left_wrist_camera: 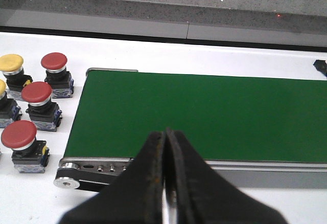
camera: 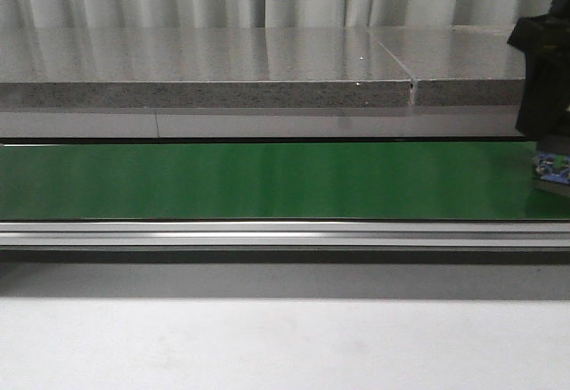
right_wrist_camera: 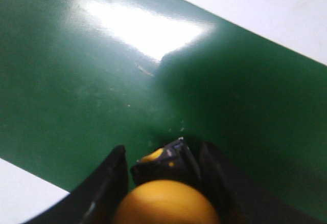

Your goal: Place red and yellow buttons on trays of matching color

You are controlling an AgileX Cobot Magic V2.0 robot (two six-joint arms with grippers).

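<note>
Green belt point(camera: 267, 181): the conveyor fills the middle of the front view, glossy and bare; both its ends are cut off there. One rounded end with its roller shows only in the left wrist view, off to the left of the left gripper.
Grey stone slab point(camera: 205, 65): a speckled shelf beyond the belt, with a seam toward its right end; curtains hang behind it.
White table point(camera: 267, 345): the near surface, out of focus in the front view.
Right arm point(camera: 545, 69): only a dark bulk at the right edge of the front view, mostly cut off; a patterned scrap below it is too blurred to name.
Right gripper point(right_wrist_camera: 163, 183): its dark fingers sit low over the belt, clamped on either side of a yellow button point(right_wrist_camera: 166, 201). The cap is a blurred orange-yellow dome between them, the black base with a yellow mark just ahead of it. Whether the base touches the belt cannot be told.
Left gripper point(left_wrist_camera: 165, 168): the two fingers meet along a thin seam, closed with nothing between them, hovering over the table edge near the belt's end.
Red buttons point(left_wrist_camera: 37, 93): three, standing on the table beside the belt's end, off to one side of the left gripper.
Other yellow buttons point(left_wrist_camera: 11, 63): one stands whole at the far corner of that cluster; a second is cut off by the frame edge.
Trays: none can be made out in any view.
</note>
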